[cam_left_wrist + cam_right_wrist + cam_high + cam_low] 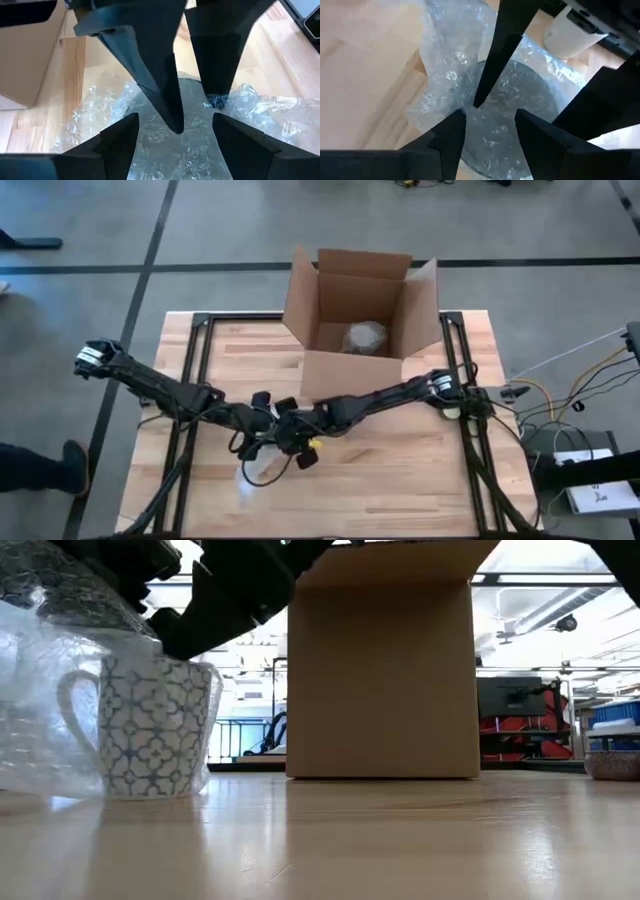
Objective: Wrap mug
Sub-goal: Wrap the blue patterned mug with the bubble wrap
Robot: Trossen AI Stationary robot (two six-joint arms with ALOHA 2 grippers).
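- Mug [150, 725]: upright on the surface [400, 840], near its middle, well in front of the cardboard box [360, 310]. Blue-and-white pattern, handle out to one side in the low view.
- Bubble wrap [40, 710] is draped partly round it and over the mouth. In the low view the patterned side is bare, so we judge the wrap only partly done.
- Left gripper [262, 423] and right gripper [298, 438] both sit over the mug, close together.
- Left jaws: parted, tips just above the wrap [165, 145], holding nothing that we can see.
- Right jaws: parted too, over the wrap-covered mouth [495, 130]. Contact with the film is unclear.
- Handling, our call: the mug is ceramic, stiff, fairly heavy, and chips if tipped. The film is light, soft and slippery, and springs back when let go.
- Grip advice: pinch the loose film edge, not the mug. If the mug needs steadying, take the rim or the handle through the film.
- The box holds 1 wrapped bundle [365, 337] already.
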